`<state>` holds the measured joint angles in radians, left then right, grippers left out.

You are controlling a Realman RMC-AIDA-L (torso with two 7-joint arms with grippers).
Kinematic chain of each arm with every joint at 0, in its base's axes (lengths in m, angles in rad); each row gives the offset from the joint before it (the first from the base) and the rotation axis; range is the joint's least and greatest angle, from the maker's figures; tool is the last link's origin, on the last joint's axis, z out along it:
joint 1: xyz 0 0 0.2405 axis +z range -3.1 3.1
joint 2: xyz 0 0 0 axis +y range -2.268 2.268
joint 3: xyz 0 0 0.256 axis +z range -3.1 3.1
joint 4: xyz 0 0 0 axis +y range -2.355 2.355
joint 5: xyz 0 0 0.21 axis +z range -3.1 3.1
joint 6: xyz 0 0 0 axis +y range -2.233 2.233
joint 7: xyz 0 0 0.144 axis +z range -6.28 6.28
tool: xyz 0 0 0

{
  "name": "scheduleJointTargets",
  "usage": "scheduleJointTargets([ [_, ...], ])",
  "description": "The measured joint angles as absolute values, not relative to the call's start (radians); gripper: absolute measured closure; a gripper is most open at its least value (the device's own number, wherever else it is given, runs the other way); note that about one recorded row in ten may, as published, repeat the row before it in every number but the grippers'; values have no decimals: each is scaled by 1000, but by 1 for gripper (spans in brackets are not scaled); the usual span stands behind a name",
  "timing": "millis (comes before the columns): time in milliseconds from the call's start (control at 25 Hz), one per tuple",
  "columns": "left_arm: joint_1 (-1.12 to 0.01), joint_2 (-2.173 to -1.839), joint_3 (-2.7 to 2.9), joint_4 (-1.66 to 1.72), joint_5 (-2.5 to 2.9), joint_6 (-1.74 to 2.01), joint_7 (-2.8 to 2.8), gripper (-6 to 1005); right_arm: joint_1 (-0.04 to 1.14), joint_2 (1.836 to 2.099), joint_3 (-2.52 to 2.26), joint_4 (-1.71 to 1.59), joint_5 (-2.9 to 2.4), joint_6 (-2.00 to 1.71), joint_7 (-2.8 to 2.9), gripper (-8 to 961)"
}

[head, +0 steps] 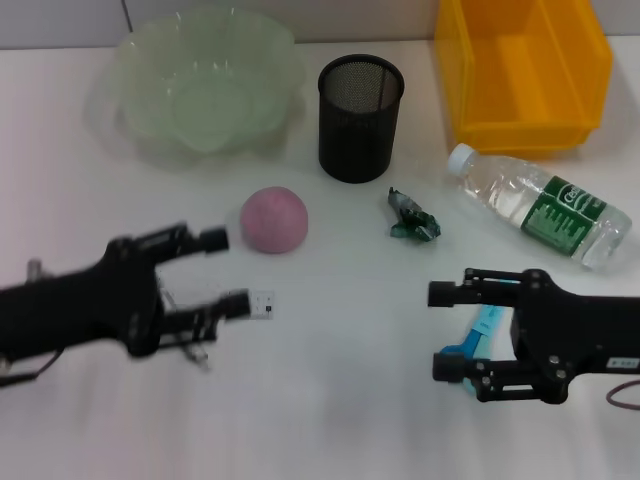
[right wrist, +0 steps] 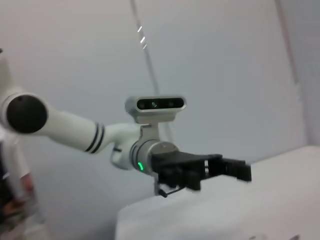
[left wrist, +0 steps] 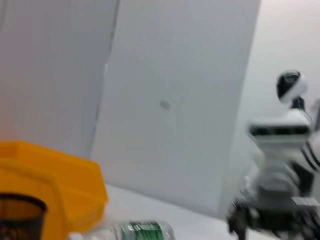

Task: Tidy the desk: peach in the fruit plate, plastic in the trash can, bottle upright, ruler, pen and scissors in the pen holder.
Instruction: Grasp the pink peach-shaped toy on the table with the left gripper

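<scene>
While my left gripper hung wide open just beside the round pink peach on the white desk, I judged it soft, best cupped gently around its middle.

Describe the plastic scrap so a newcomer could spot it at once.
Start at the black mesh pen holder in the middle of the desk's far side. Just in front of it and slightly toward the bottle lies the plastic scrap. It is the only small, crumpled, dark green thing there, unlike the round pink peach.
</scene>
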<state>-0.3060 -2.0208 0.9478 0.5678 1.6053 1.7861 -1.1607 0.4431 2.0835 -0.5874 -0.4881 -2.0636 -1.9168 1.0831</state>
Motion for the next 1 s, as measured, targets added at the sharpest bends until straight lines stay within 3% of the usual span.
scheduleJointTargets([
  [160, -320, -2037, 926, 595, 1609, 1769, -1216, 203, 394, 2083, -587, -462, -2007, -1891, 1051, 211],
  [280, -401, -2062, 958, 722, 1636, 1682, -1411, 205, 350, 2082, -587, -439, -1960, -1883, 1023, 211],
  [400, -439, -2064, 983, 757, 1672, 1635, -1491, 208, 304, 2081, -582, -413, -1922, -1882, 981, 211],
  [480, -562, -2065, 1015, 787, 1827, 1463, -1738, 207, 298, 2080, -578, -410, -1920, -1882, 977, 211],
  [600, -639, -2068, 1022, 789, 1960, 1377, -1853, 207, 283, 2080, -571, -396, -1919, -1882, 975, 211],
  [1000, -740, -2070, 1159, 792, 2184, 1231, -2047, 208, 277, 2080, -564, -380, -1919, -1880, 970, 211],
])
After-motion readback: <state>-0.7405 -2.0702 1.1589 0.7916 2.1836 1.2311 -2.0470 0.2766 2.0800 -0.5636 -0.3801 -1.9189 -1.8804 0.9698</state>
